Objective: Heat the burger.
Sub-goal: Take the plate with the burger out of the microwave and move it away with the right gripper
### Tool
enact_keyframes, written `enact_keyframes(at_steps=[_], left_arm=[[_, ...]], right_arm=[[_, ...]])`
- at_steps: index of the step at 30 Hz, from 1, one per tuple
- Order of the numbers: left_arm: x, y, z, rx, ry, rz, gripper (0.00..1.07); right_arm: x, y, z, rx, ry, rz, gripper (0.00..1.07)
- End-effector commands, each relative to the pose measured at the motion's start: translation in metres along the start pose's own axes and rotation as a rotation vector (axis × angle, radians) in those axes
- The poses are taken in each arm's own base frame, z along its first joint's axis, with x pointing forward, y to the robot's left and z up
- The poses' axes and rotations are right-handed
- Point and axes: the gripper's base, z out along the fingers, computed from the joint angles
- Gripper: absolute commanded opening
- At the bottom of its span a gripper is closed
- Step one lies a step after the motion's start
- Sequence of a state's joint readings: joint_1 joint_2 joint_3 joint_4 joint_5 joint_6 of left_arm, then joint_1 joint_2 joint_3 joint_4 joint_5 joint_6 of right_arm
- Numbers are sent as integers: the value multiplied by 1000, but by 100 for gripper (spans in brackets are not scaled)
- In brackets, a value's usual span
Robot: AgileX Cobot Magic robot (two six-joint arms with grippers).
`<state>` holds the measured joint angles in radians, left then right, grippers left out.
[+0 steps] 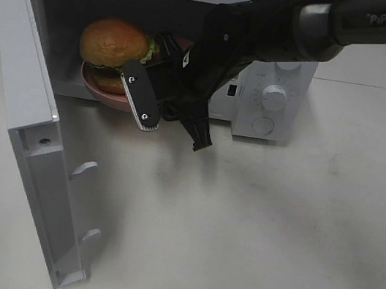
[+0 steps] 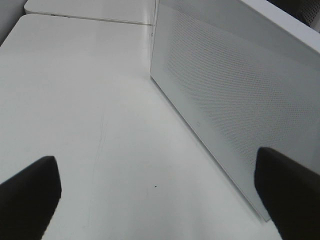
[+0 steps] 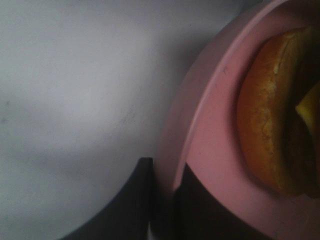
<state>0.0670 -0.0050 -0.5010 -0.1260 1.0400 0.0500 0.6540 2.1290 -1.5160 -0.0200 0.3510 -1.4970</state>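
Right hand (image 3: 162,200) pinches the pink plate (image 3: 210,150) rim, burger (image 1: 113,46) inside the microwave (image 1: 276,92); open door (image 1: 26,124) flanks; left hand (image 2: 160,195) spread wide.

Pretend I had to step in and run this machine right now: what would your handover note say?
Right gripper: shut on the rim of the pink plate, at the mouth of the microwave.
Left gripper: open, empty, hanging over the table beside the microwave door.
The burger sits on the plate, just inside the open oven.
Done: door open, plate and burger brought in.
Left: probably let go of the plate, pull the arm out, shut the door, start heating.
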Motion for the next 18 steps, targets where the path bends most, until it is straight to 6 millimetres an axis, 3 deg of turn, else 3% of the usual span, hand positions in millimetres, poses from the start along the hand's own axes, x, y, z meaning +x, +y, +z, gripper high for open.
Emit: enact_keyframes(at_steps=[1,14,18], left_arm=[[2,-1,-1,4,-20,-12,98],[2,-1,-1,4,-20,-12,98],[2,-1,-1,4,-20,-12,98]], right_arm=[[0,-7,-20,80,-6,-32,0],[1,19,-50,97,-7,-63,0],[1,27,-68,115,-12,-48,0]])
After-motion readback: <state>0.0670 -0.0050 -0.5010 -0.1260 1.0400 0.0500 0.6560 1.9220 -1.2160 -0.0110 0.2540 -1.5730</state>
